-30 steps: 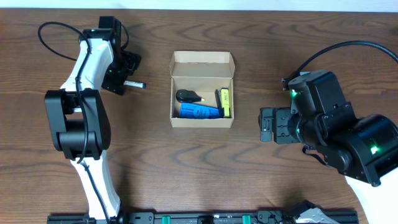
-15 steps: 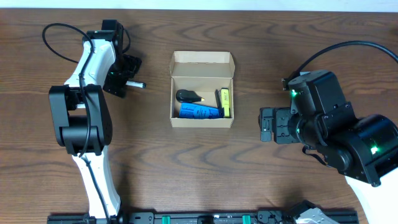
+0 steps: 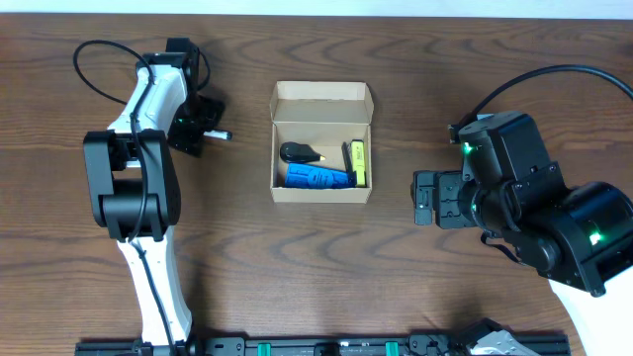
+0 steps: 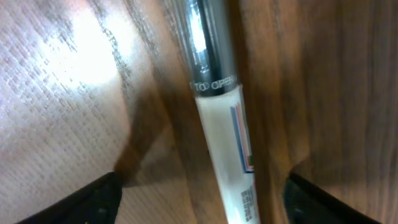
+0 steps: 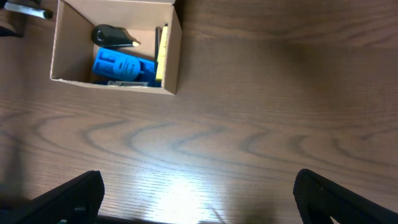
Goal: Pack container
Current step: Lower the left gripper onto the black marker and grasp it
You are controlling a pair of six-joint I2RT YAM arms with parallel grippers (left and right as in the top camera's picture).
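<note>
My left claw (image 3: 205, 128) is spread wide and holds nothing. A pen (image 4: 222, 143) with a grey cap lies on the table (image 3: 316, 257) between its fingers (image 4: 99, 198), touching neither. My right claw (image 5: 199, 202) is also wide open and empty. The box (image 3: 321, 190) sits between the two claws, lid flap open, about level with the right claw and to its left. Inside lie a blue item (image 5: 121, 65), a black item (image 5: 112, 34) and a yellow marker (image 3: 358, 158).
</note>
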